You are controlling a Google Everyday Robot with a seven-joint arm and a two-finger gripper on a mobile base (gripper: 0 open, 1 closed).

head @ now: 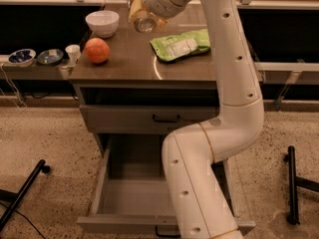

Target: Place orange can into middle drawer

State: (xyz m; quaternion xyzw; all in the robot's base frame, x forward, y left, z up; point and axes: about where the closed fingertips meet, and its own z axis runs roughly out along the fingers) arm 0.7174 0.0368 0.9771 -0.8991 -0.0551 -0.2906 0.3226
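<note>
Nearest you, the middle drawer [102,183] stands pulled open at the foot of the cabinet, floor bare. The robot's own arm [199,183] rises across its right half, leaving the left side as the free way in. Above it the shallower drawer [124,119] is closed. On the worktop [134,66] sit an orange fruit [97,50], a green snack bag [182,45] and a white bowl [102,23]. Farthest back, the claw [140,9] is closed around the orange can [144,21], held clear above the worktop. Expect a light, stiff, slick shell, easily dented: grip it across mid-wall, and mind the drawer's tall sides.
</note>
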